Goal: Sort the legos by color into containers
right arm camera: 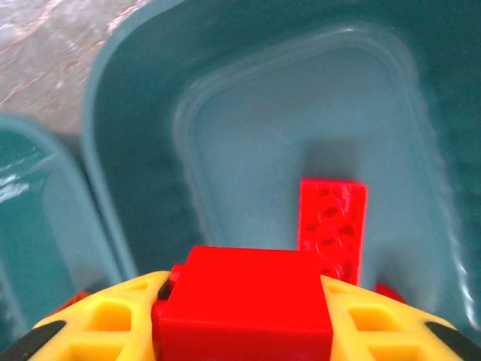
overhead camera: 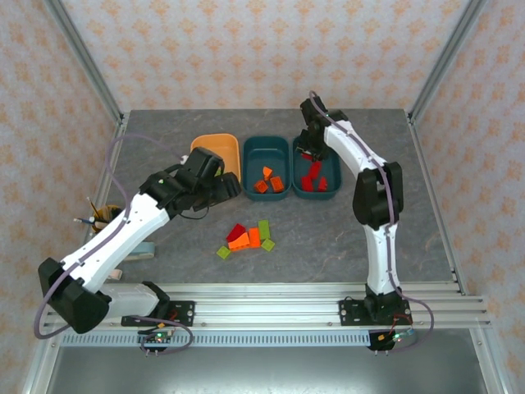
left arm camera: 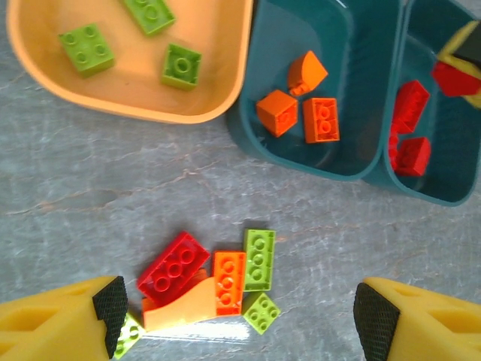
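We see a glossy red brick (right arm camera: 244, 301) pinched by the right gripper (right arm camera: 244, 335) above the smooth right teal tub (right arm camera: 135, 165) (seemingly clear of its floor). The left gripper (left arm camera: 242, 310) hangs spread over loose studded legos (left arm camera: 225, 278) on the mottled grey table (left arm camera: 90, 195).

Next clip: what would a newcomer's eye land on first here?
The right claw shut on a red brick above the right teal tub, which already holds red pieces. Next, the mixed pile of loose bricks mid-table, with the open left claw hovering over it.
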`<state>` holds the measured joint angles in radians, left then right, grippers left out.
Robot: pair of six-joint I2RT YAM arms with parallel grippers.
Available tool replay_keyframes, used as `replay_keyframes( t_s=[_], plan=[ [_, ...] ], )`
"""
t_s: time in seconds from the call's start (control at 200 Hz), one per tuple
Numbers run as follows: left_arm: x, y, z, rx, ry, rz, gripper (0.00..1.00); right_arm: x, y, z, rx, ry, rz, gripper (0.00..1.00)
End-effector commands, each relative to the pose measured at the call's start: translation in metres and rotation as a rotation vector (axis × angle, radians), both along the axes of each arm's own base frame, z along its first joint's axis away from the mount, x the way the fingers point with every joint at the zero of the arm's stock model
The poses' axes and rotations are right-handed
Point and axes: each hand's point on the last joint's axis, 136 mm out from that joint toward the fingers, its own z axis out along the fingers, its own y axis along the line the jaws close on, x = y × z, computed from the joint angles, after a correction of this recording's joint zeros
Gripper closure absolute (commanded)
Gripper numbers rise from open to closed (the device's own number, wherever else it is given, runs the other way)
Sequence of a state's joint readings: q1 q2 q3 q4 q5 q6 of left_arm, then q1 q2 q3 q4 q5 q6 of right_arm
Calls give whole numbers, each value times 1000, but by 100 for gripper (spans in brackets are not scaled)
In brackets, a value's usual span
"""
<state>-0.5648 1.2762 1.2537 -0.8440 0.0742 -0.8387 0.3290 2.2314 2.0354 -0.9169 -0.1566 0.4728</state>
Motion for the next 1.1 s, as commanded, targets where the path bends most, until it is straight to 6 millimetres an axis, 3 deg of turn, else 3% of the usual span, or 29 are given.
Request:
replay_keyframes(
  t_s=[0.0,0.18,0.3,0.425,0.676,0.796,0.906,1.096],
  plan=[
    [12,-13,19,-13,-61,-29,18,12,2,-4,40,23,-58,64],
    [12,-15,17,5,-54,-30,18,16,-2,-30,39,95,-98,59],
    [6,-8,13,30,-37,-22,18,17,-1,-27,48,85,-95,47],
    [-3,2,7,57,-17,-12,18,16,-3,-6,45,45,-82,35],
    [-33,28,-12,110,61,40,18,0,3,74,13,-102,-15,35],
    [-51,41,-26,119,117,89,19,-30,20,110,-20,-178,76,35],
    [-73,57,-48,147,209,166,19,-70,46,128,-19,-226,192,36],
    [-97,62,-92,72,338,310,21,-174,106,112,46,-257,499,36]
  ],
)
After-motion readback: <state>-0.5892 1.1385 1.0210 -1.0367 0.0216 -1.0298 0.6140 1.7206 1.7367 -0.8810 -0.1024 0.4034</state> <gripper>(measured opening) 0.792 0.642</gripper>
